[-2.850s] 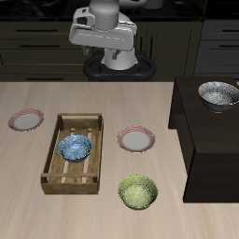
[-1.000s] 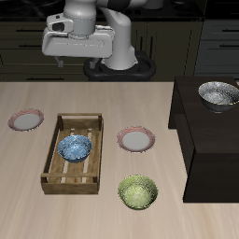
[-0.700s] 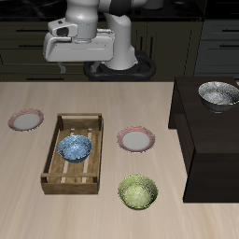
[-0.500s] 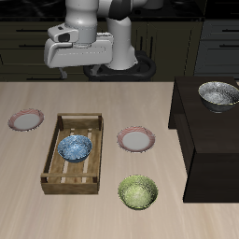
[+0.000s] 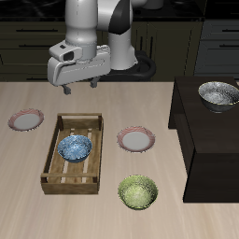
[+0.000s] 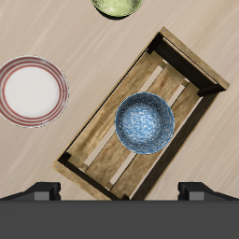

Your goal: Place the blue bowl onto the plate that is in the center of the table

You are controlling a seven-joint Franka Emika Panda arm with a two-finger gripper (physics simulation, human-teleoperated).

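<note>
Two fingers of the end effector [image 5: 78, 90] seem spread apart, holding nothing, above the blue bowl [image 5: 75, 147]

Gripper [image 5: 79, 91] lowered from high at the far side and swung forward, now hanging above the table's [image 5: 103, 210] far part, just beyond the crate [image 5: 50, 157] holding the bowl [image 5: 75, 147].

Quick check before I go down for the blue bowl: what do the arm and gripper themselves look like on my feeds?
The arm is smooth, rounded white-grey segments with darker joint bands, on a black round base. The gripper has a boxy pale grey body and two short dark fingers. In the wrist view only two dark grey fingertip blocks show, against a dark edge. No cables or markings are visible.
</note>
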